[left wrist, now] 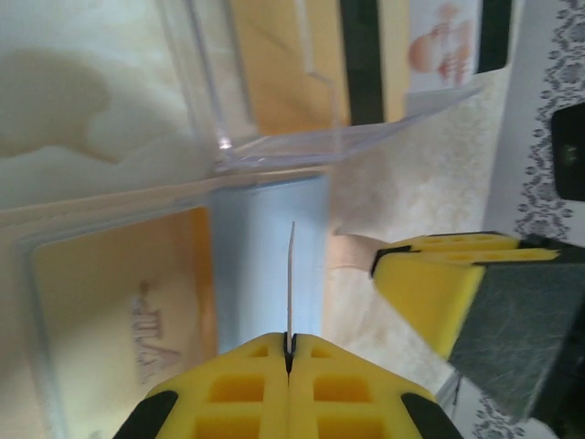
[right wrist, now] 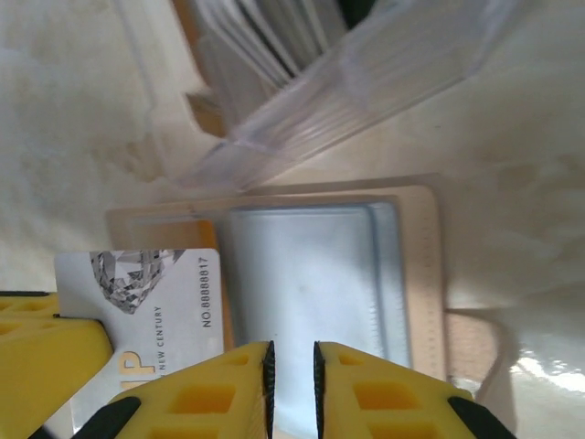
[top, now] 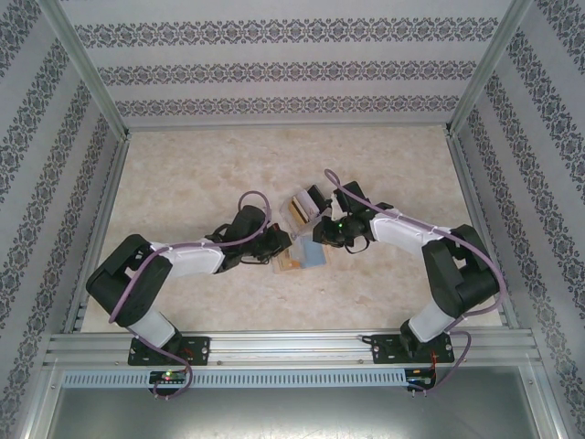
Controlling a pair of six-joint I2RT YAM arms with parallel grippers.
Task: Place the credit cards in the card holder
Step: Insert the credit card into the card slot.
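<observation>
My left gripper (left wrist: 289, 349) is pressed together on a white credit card (right wrist: 155, 302), pinching it by its near long edge. In my left wrist view the card shows edge-on as a thin line, its short side running from the fingertips at 6 o'clock straight toward 12 o'clock. In the right wrist view the card's printed face shows, a diamond picture and a number along its 12 o'clock end, with the lettering turned on its side. Its far long edge sits over the 9 o'clock side of the card holder (right wrist: 311, 293). The holder lies open and flat on the table (top: 183, 183), greyish inside up, tan rim around it, with an orange card (left wrist: 110, 311) already in its 9 o'clock pocket. My right gripper (right wrist: 291, 361) hangs over the holder's 12 o'clock edge, fingers parted by a narrow gap with nothing between them. Just beyond the holder at 12 o'clock stands the clear plastic box (right wrist: 366, 82), with more cards (right wrist: 265, 46) standing on edge inside it.
</observation>
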